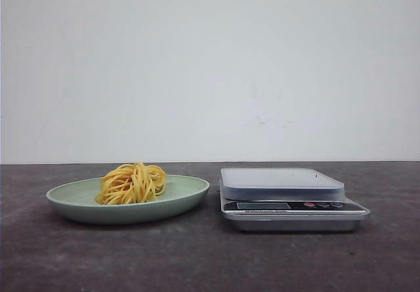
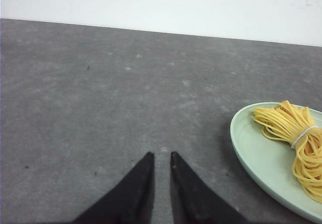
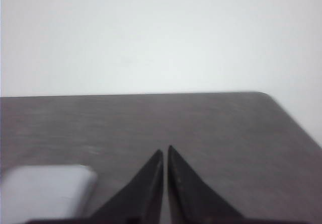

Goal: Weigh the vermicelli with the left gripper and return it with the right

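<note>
A bundle of yellow vermicelli (image 1: 132, 183) lies on a pale green plate (image 1: 187, 199) at the left of the dark table. A silver kitchen scale (image 1: 282, 183) with an empty platform stands just right of the plate. Neither gripper shows in the front view. In the left wrist view my left gripper (image 2: 162, 154) hangs empty over bare table, its fingers nearly together with a narrow gap, to the left of the plate (image 2: 251, 148) and the vermicelli (image 2: 294, 138). In the right wrist view my right gripper (image 3: 165, 149) is shut and empty, beside the scale (image 3: 43, 189).
A plain white wall stands behind the table. The table's far edge and a rounded corner (image 3: 264, 94) show in the right wrist view. The scale's display and buttons (image 1: 292, 205) face the front.
</note>
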